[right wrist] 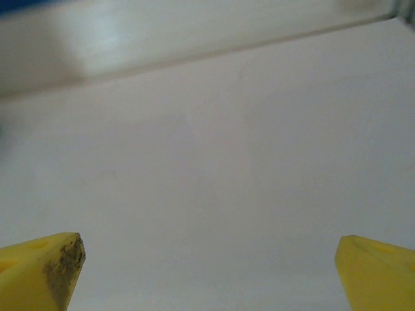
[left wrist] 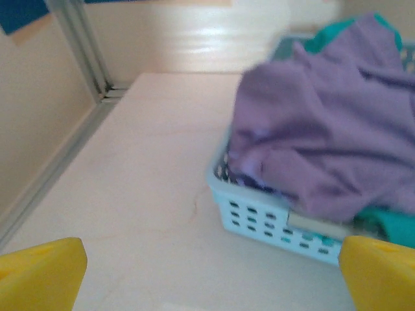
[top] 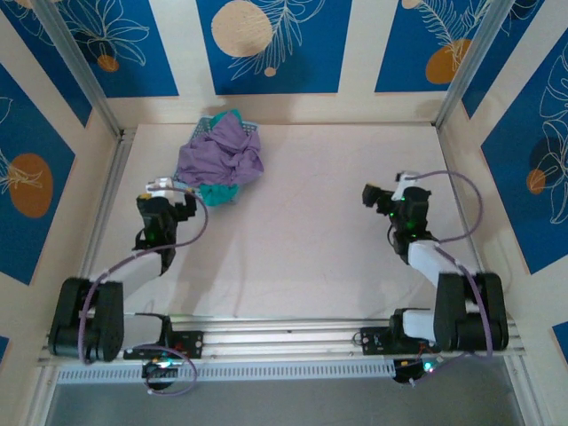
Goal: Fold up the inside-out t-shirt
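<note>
The light purple crumpled cloth t-shirt lies in a heap on top of a pale blue plastic basket with small holes in its wall, at the far left part of the pale table. It covers most of the basket and hangs a little over the rim. This looks like a storage place, where the shirt waits to be taken, not a place for folding. Because the cloth is bunched, it has no clear long axis. From above the heap is only slightly wider from left to right, and it is not possible to tell where the collar, the hem or the sleeves point. Under it and at its near side a teal-green cloth garment shows, partly in the basket too. The left gripper hovers near the basket on its near-left side, apart from it. Its yellow jaws are spread wide with nothing between them and they face the basket wall, probably ready to reach for the shirt. The right gripper is well apart, over the bare right part of the table. Its jaws are also spread wide and hold nothing. The wide free surface between the arms seems to be left for spreading the shirt.
</note>
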`<action>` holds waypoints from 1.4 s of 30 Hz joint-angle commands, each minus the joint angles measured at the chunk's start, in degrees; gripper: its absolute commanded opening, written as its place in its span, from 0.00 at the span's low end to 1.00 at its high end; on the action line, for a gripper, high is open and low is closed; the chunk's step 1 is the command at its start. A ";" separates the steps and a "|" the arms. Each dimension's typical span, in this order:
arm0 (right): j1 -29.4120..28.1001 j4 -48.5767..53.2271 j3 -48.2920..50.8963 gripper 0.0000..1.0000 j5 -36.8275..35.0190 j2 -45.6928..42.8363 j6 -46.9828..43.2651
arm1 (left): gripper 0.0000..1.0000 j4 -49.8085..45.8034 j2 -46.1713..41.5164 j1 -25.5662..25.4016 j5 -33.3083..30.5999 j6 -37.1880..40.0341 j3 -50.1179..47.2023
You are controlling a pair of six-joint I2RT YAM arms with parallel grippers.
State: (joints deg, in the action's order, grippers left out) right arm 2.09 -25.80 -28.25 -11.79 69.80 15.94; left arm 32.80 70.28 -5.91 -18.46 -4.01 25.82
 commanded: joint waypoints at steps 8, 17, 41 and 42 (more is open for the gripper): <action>-15.90 22.02 -15.22 0.87 5.41 -2.01 -1.40 | 1.00 -28.93 4.77 0.95 18.61 -9.95 21.11; -21.05 21.09 -17.10 0.87 5.82 2.83 -1.19 | 0.95 -40.61 26.11 0.83 18.48 -5.80 43.25; -20.41 27.13 -15.64 0.90 5.33 -4.36 0.78 | 0.00 -40.90 25.24 -0.13 32.41 -10.86 71.94; -20.37 27.03 -15.58 0.90 5.31 -4.86 0.94 | 0.00 -37.50 22.45 -0.40 33.66 -12.93 70.71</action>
State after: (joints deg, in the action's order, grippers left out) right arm -18.63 0.01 -42.98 -6.00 67.20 16.08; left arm -17.58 105.36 -5.72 8.58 -11.42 96.47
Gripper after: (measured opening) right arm 0.896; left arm 0.043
